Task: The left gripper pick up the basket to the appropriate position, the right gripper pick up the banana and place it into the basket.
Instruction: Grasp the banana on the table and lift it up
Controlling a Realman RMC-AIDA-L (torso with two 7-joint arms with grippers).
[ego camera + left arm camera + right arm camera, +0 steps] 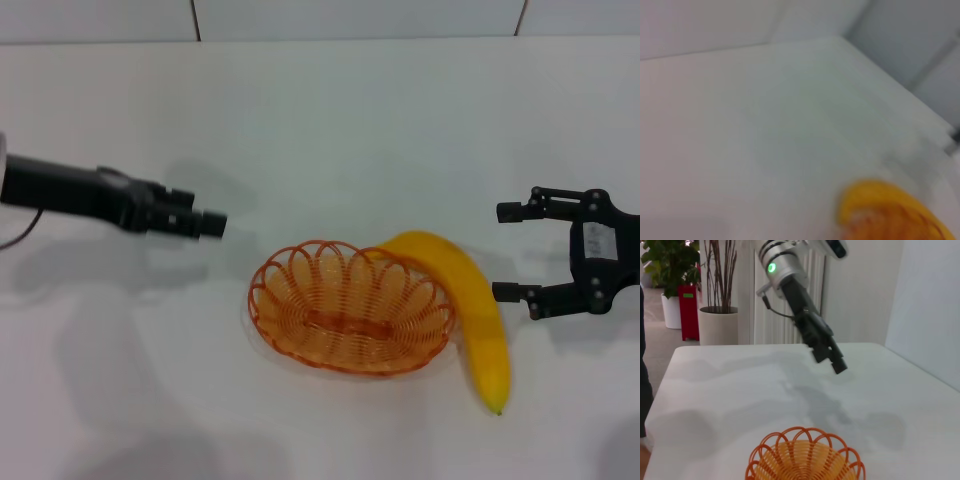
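The orange wire basket (350,305) sits empty on the white table at the middle. The yellow banana (478,315) lies on the table against the basket's right rim, with its far end curving behind the rim. My right gripper (507,252) is open and empty, just right of the banana. My left gripper (213,224) hangs open above the table, left of and beyond the basket, holding nothing. The right wrist view shows the basket (805,457) close by and the left gripper (836,362) farther off. The left wrist view shows mostly white table and wall, with a blurred orange-yellow shape (890,212) at the bottom edge.
The white table (330,120) runs back to a tiled wall. In the right wrist view, potted plants (717,315) and a red bin (689,310) stand on the floor beyond the table's far edge.
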